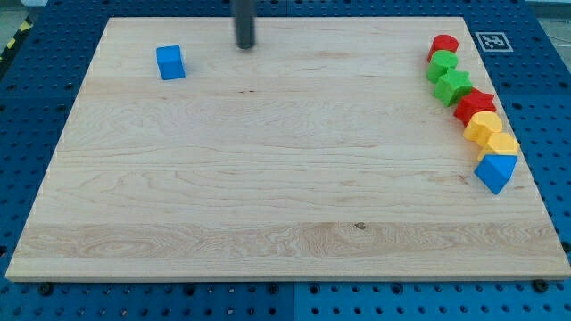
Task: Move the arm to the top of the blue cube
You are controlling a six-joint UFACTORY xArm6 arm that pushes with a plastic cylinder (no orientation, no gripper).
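1. Blue cube (170,62) near the board's upper left corner, alone, well apart from every other block.
2. My tip (245,45) at the view's top, right of the blue cube and slightly higher, not touching it; bare rod, no jaws, holding nothing.
3. Likely light, rigid, smooth-sided; probably slides easily on the wooden board (268,178). No grasp possible: only flat-face contact, so approach above its top edge without nudging.
4. Far right edge: red cylinder (443,45), green blocks (449,78), red block (474,104), yellow blocks (491,134), blue triangular block (495,171), clustered in a line.
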